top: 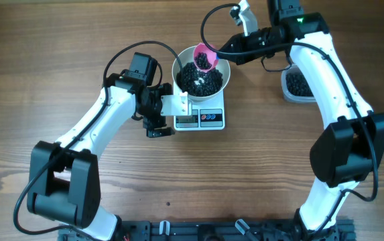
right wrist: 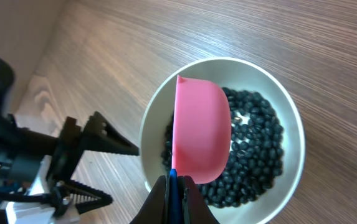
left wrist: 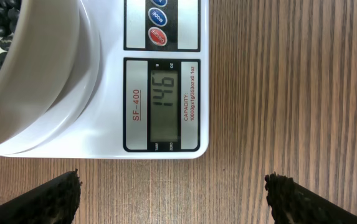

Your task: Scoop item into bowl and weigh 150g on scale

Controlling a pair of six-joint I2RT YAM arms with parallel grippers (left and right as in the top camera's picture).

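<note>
Left tool [left wrist: 173,199]: stands spread wide, grips nothing, faces the display end of the scale from the left, with both fingertips over bare worktop [left wrist: 290,93] and clear of the scale.

Scale [left wrist: 166,134]: sits flat on the worktop near its middle. Shows 146 on the grey display. Carries small round buttons beside the display, one red and one blue among them.

Bowl [left wrist: 38,81]: rests upright on the scale's platform, about as wide as the scale in the overhead view.

Beans [right wrist: 253,149]: lie loose, black and shiny in the bowl, cover its bottom and reach partway up the wall.

Scoop [right wrist: 202,127]: hangs pink and tilted over the far side of the bowl, its back turned to the right wrist camera. Shows dark pieces at its mouth in the overhead view. Cannot tell whether it touches the beans below.

Right tool [right wrist: 177,186]: pinches narrow on the scoop's handle, reaching in from the far right.

Tub [top: 297,86]: stands on the worktop well to the right of the scale, partly under the right arm, and holds more beans.
</note>
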